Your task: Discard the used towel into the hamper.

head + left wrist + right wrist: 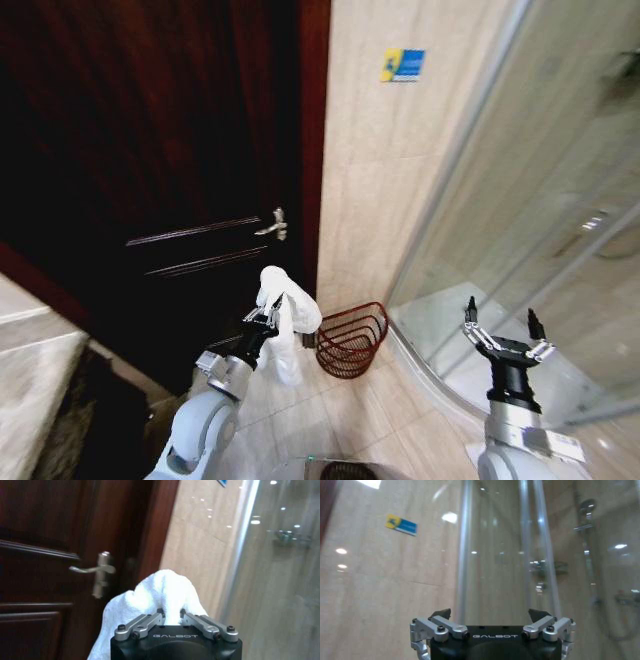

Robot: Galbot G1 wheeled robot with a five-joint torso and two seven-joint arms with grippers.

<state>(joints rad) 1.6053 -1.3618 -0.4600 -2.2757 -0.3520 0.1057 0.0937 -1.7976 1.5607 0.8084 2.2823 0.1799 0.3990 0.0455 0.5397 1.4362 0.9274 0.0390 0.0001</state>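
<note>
Overhead, left pincer [268, 318] grips towel [285, 310] beside hamper [352, 340].

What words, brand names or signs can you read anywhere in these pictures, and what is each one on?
"GALBOT": on the black body of the left gripper, which is shut on the white towel.
"GALBOT": on the black body of the right gripper, which is open in front of the shower glass.
Blue and yellow sticker on the beige tiled wall: too small and blurred to read.
The door and the hamper bear no text that I can see.
</note>
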